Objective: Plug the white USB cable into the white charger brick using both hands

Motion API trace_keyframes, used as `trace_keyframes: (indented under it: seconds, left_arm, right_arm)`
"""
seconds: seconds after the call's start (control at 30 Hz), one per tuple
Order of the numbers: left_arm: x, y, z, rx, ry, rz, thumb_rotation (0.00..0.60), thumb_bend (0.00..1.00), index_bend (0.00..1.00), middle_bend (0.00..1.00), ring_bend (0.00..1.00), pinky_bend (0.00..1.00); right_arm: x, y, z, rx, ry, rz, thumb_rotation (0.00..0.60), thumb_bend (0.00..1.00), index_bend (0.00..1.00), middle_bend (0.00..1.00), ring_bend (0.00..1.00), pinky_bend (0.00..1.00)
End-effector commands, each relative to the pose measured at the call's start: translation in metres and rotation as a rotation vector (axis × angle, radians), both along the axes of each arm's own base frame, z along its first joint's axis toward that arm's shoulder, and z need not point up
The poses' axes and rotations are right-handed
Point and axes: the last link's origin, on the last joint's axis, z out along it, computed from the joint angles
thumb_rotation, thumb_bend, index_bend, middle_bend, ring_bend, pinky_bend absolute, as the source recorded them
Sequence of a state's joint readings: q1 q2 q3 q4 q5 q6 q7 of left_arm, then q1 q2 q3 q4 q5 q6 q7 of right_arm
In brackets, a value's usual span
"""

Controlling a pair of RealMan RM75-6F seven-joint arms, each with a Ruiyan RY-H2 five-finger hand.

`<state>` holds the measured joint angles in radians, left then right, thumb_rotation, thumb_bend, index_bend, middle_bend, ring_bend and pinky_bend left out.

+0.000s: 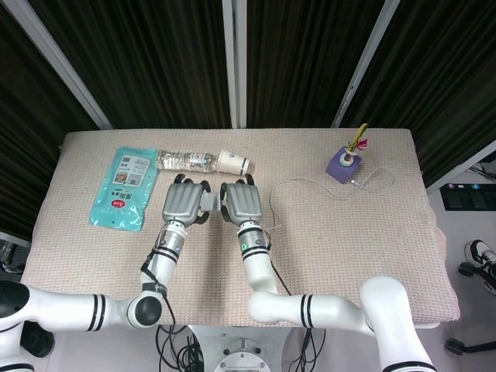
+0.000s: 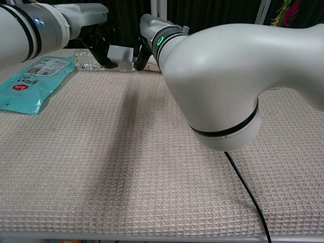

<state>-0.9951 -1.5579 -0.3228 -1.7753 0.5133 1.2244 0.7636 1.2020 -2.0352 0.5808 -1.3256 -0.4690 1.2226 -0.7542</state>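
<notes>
Meeting mid-table in the head view, the left hand [image 1: 183, 203] and right hand [image 1: 242, 202] are facing each other knuckles-up, almost touching. The charger brick [image 1: 208, 201] is showing only as a sliver of white in the narrow gap between them; the left hand's fingers are curling down around it. The white cable [image 1: 325, 183] is trailing from under the right hand, looping right across the table cloth [image 1: 349, 248] toward a small purple holder [image 1: 342, 164]. Whether the plug is seated is hidden under the hands here. Lying behind them: a water bottle [image 1: 184, 160], a paper cup [image 1: 234, 162], and a teal wipes packet [image 1: 125, 187] off to the left.

Looking from the chest view, the brick [image 2: 120, 52] is sitting raised off the cloth, pinched by the dark fingers [image 2: 104, 48] of the left hand. The right hand is closing in from the other side, its fingertips [image 2: 140, 57] just short of the brick's face, seemingly gripping the plug, though the plug itself is too small to make out.

Judging progress: both parts are picked up and brought together; insertion is looking underway or nearly finished. Remaining, likely: pushing home, confirming the seat, releasing.
</notes>
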Motion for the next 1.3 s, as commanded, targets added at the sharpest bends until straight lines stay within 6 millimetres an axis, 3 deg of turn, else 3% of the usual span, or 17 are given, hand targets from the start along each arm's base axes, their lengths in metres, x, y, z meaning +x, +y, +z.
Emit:
trace_keyframes:
  seconds: [0.03,0.17,0.23,0.43,0.57,0.7,0.9,1.07,1.2,1.3]
  left_arm:
    - [0.001,0.000,-0.001,-0.002,0.000,-0.002,0.595,0.37,0.47,0.45,0.28,0.14]
    - [-0.001,0.000,-0.001,-0.001,-0.003,0.003,0.592,0.37,0.47,0.45,0.28,0.14]
    - [-0.003,0.001,0.000,0.003,-0.003,0.008,0.596,0.37,0.47,0.45,0.28,0.14]
    - [-0.018,0.003,0.005,0.019,-0.020,0.030,0.592,0.37,0.47,0.44,0.28,0.14]
    - [-0.033,0.001,0.006,0.027,-0.018,0.042,0.593,0.37,0.47,0.43,0.28,0.14]
    - [-0.050,-0.002,0.003,0.012,-0.004,0.052,0.595,0.36,0.45,0.41,0.24,0.14]
    - [-0.077,-0.002,-0.006,-0.022,0.031,0.088,0.600,0.35,0.34,0.30,0.12,0.10]
    - [-0.093,0.001,-0.009,-0.029,0.061,0.124,0.600,0.31,0.14,0.17,0.01,0.04]
    - [-0.103,-0.003,-0.001,-0.008,0.054,0.132,0.600,0.29,0.12,0.15,0.00,0.02]
    - [-0.114,-0.009,0.018,0.063,0.040,0.125,0.600,0.28,0.13,0.15,0.00,0.02]
  right_arm:
    - [0.001,0.000,-0.001,0.002,-0.002,0.002,0.600,0.33,0.60,0.53,0.28,0.11]
    - [0.000,0.001,-0.002,0.008,0.005,0.006,0.600,0.32,0.57,0.53,0.28,0.11]
    - [-0.001,0.001,-0.001,0.015,0.011,0.008,0.600,0.29,0.49,0.51,0.27,0.11]
    - [-0.009,0.005,0.011,0.021,0.040,0.023,0.600,0.07,0.14,0.32,0.14,0.11]
    - [-0.023,0.006,0.022,0.010,0.089,0.023,0.600,0.04,0.04,0.24,0.10,0.11]
    - [-0.042,0.005,0.036,-0.010,0.149,0.025,0.600,0.04,0.02,0.21,0.09,0.11]
    - [-0.068,0.007,0.060,-0.031,0.203,0.032,0.600,0.04,0.01,0.21,0.08,0.11]
    - [-0.090,0.015,0.080,-0.046,0.233,0.045,0.600,0.04,0.01,0.20,0.08,0.11]
    - [-0.111,0.022,0.101,-0.069,0.243,0.042,0.600,0.05,0.01,0.20,0.08,0.10]
    - [-0.132,0.031,0.121,-0.085,0.259,0.033,0.600,0.06,0.01,0.20,0.08,0.10]
